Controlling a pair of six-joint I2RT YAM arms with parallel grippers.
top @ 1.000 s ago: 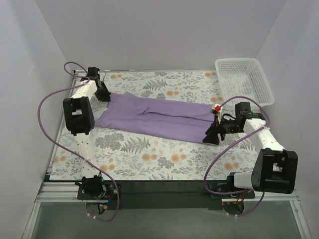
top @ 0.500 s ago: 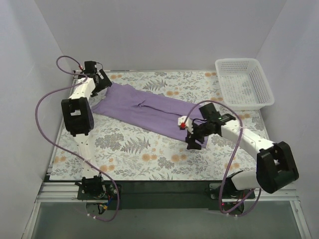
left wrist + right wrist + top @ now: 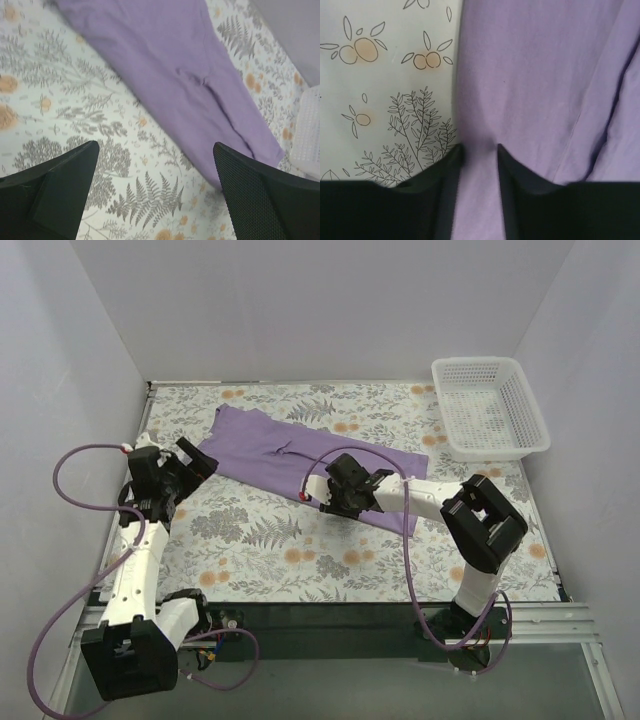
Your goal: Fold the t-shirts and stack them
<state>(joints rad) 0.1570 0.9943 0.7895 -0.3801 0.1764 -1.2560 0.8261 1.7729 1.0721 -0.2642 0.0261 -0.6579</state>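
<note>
The right end effector is closing on the lavender-purple cotton t-shirt at its lower edge, mid-frame. The left end effector is hanging spread. Gripping only one layer could drag the folds apart.

My left wrist camera looks down on a lavender t-shirt lying as a long diagonal band across the floral bench. The black jaws of my left gripper stand wide apart beside it.

The t-shirt is soft matt cloth; the basket glossy white plastic; the table cover smooth and matt.
</note>
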